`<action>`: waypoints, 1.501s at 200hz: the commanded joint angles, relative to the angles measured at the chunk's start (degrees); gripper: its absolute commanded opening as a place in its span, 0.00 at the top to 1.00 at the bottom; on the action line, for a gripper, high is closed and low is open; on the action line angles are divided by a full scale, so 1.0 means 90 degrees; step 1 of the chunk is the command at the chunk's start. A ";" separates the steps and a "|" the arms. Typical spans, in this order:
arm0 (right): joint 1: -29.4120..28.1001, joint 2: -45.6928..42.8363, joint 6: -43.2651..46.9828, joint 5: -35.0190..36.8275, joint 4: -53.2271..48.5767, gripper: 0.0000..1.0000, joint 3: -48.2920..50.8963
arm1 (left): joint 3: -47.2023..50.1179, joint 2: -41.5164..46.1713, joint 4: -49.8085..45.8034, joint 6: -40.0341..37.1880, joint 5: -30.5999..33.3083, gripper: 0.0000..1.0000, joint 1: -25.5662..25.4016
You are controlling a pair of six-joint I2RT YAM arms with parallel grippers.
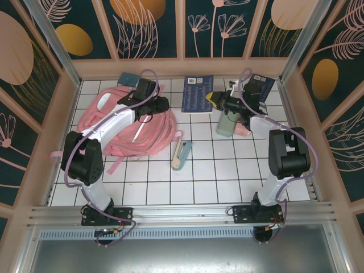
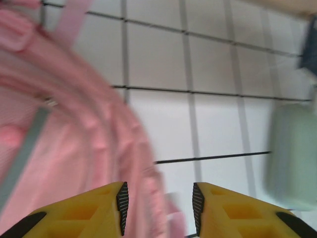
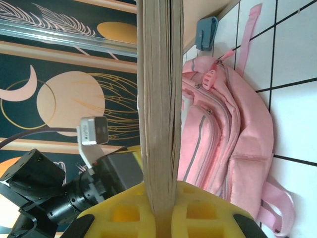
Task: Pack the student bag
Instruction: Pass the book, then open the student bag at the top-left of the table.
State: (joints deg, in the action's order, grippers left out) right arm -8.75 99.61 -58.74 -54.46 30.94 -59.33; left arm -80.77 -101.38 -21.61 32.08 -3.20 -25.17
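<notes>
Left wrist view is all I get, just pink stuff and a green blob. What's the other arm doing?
Observer: The right tool is shut on the edge of a blue book.
Operator: Is the book inside the bag?
Observer: No, it's outside, to the right of the student bag.
Operator: What's my green blob?
Observer: It looks like a pale green case, lying on the tiles close to that book.
</notes>
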 commanded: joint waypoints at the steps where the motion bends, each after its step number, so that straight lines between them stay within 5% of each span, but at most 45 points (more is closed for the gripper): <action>1: 0.0024 -0.0274 0.0360 0.0132 -0.0164 1.00 0.0137 | 0.0282 0.0028 -0.0757 -0.0751 0.1190 0.59 -0.0043; 100: -0.0168 -0.0242 0.0276 0.0217 -0.0088 1.00 0.0205 | 0.0488 -0.0817 -0.1141 -0.1498 0.2266 0.53 -0.0621; 150: -0.0217 -0.0311 0.0262 0.0260 -0.0053 1.00 0.0317 | 0.0638 -0.0893 -0.1308 -0.1529 0.2822 0.66 -0.0640; 179: -0.0282 -0.0322 0.0229 0.0279 0.0018 1.00 0.0360 | 0.0754 -0.0809 -0.1290 -0.1519 0.2816 1.00 -0.0641; 241: -0.0513 -0.0321 0.0056 0.0337 0.0243 1.00 0.0425 | 0.0079 0.0306 -0.1434 -0.1211 0.3139 1.00 -0.0608; 300: -0.1266 0.0034 -0.0667 0.0824 0.1308 1.00 0.0606 | -0.0908 0.1432 -0.1340 -0.1132 0.2499 1.00 -0.0075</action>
State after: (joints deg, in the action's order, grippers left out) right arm -17.47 99.44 -60.66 -49.67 32.99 -54.63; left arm -84.51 -93.65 -35.83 19.97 21.34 -27.27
